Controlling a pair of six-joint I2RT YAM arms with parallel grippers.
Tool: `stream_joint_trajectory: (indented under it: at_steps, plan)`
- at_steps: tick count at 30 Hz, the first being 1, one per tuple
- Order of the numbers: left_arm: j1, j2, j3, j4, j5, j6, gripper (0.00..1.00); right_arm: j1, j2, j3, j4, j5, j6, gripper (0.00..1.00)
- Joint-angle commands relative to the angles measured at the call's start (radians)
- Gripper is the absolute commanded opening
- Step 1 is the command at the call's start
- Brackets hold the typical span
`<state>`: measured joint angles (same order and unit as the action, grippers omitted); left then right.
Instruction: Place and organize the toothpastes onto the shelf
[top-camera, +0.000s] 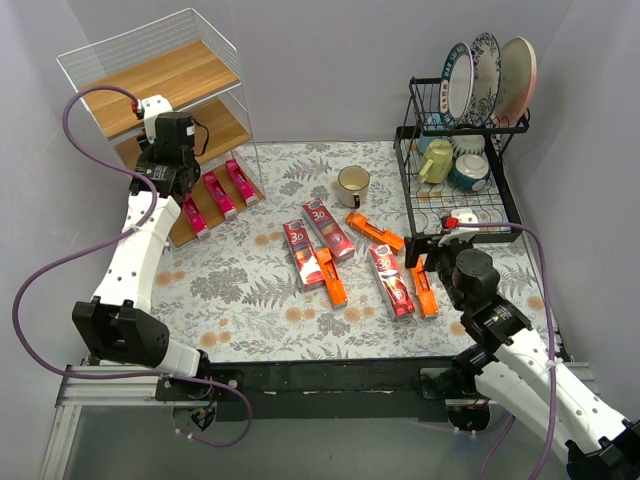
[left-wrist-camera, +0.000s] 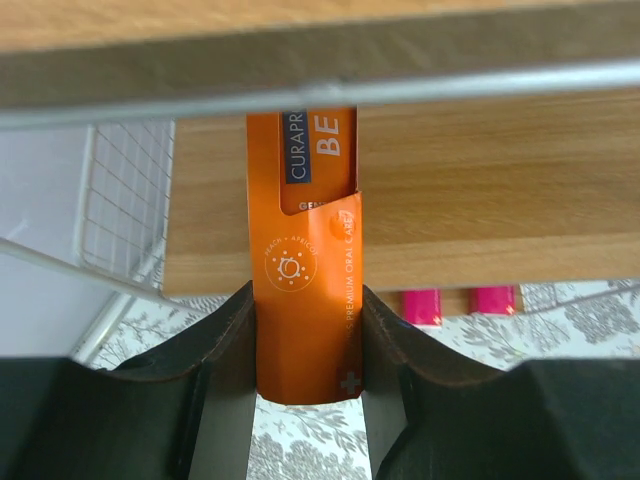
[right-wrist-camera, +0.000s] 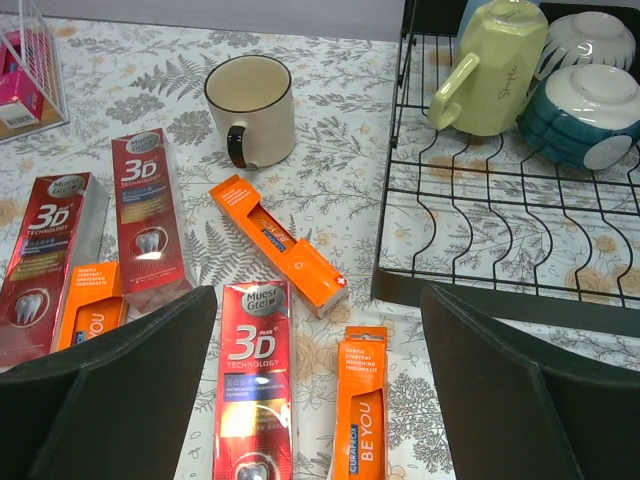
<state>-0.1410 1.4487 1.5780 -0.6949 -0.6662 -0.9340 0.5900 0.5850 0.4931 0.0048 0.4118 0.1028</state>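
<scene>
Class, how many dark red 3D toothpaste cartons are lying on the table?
3. Two dark red cartons lie side by side near the mug; the third lies further right, between two orange cartons. None appears hidden.

Plain pale grey walls (top-camera: 330, 60) close in the back and both sides; no window in view. Light is even and soft, with faint shadows.

The bench (top-camera: 250, 300) is covered with a white cloth printed with grey fern leaves and small orange flowers.

At the right rear stands a black wire dish rack (right-wrist-camera: 500, 305). Three patterned plates (top-camera: 487, 70) stand upright on its top tier. Below them are a pale yellow-green mug (right-wrist-camera: 490, 50) and a teal bowl (right-wrist-camera: 585, 115).

A cream ceramic mug with a dark handle (right-wrist-camera: 250, 95) stands upright on the cloth, left of the rack.
</scene>
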Motion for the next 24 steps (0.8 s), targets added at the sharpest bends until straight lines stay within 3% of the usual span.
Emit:
stream_joint_trajectory:
  at_steps: [1,24]
  plan:
    - [0.038,-0.037,-0.019,0.09,-0.009,0.072,0.34,0.001,0.013,-0.001,0.07,-0.031,-0.029,0.91]
    - [0.107,-0.051,-0.154,0.121,-0.105,0.04,0.4,0.001,0.049,-0.018,0.08,-0.045,-0.035,0.9]
